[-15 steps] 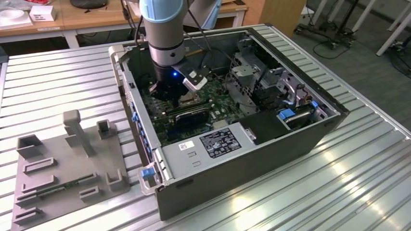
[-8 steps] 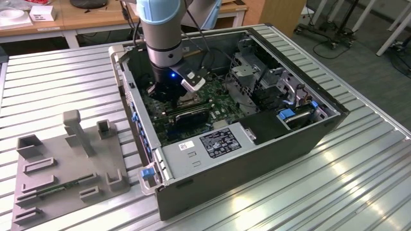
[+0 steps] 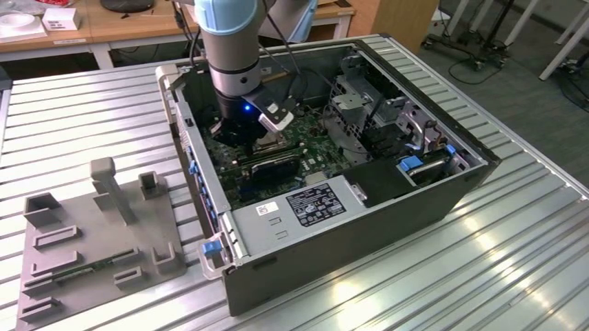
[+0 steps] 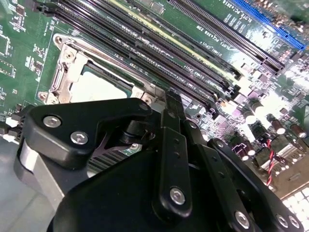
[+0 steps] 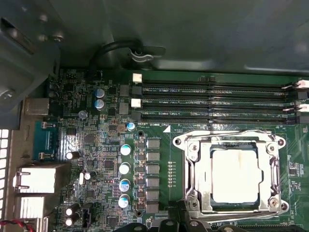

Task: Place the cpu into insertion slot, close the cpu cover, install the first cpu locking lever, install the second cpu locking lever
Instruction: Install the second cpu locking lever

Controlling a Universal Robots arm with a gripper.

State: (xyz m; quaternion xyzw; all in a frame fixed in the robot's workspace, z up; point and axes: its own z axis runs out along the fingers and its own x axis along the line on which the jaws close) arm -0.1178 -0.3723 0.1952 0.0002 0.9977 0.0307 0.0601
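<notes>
The cpu [image 5: 239, 174] lies flat in the insertion slot on the green motherboard, its pale metal top showing through the window of the cpu cover [image 5: 193, 162]. The cover, a silver frame, lies down around the chip, and both cpu [image 4: 99, 88] and cover [image 4: 71, 72] also show in the second wrist view. My gripper [image 4: 175, 100] hangs just beside the socket's edge with its black fingers drawn together and nothing visible between them. In the exterior view the gripper [image 3: 265, 140] reaches down into the open computer case [image 3: 368, 207] over the socket. I cannot tell how the locking levers stand.
Long black memory slots [image 5: 212, 102] run beside the socket, and capacitors [image 5: 124, 166] stand on its other side. The power supply [image 3: 304, 203] and drive cage [image 3: 359, 110] crowd the case. A grey fixture plate [image 3: 92, 241] lies on the ribbed table at the exterior view's left.
</notes>
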